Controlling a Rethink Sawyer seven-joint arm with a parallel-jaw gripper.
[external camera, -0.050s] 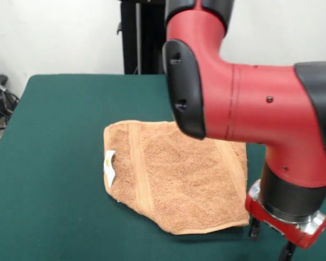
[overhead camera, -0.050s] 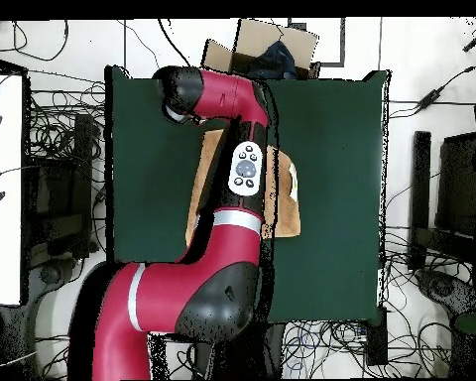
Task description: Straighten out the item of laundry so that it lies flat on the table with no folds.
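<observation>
The item of laundry [external camera, -0.050s: 176,179], a tan-orange terry towel, lies spread on the green table [external camera, -0.050s: 54,136], its white label [external camera, -0.050s: 109,166] curling up at the left edge. Its near left corner looks cut off, as if turned under. My gripper [external camera, -0.050s: 270,242] hangs just past the towel's near right corner, low over the table. It is open, its two dark fingers [external camera, -0.050s: 254,228] apart with nothing between them. In the overhead view the red arm covers most of the towel [overhead camera, -0.050s: 288,198] and hides the gripper; green table [overhead camera, -0.050s: 341,129] shows on both sides.
The bulky red arm [external camera, -0.050s: 244,103] crosses above the towel's far right part. Off the table's near end sits a cardboard box [overhead camera, -0.050s: 272,45]. Cables lie on the floor around the table, and a white bench [overhead camera, -0.050s: 2,189] stands at one side.
</observation>
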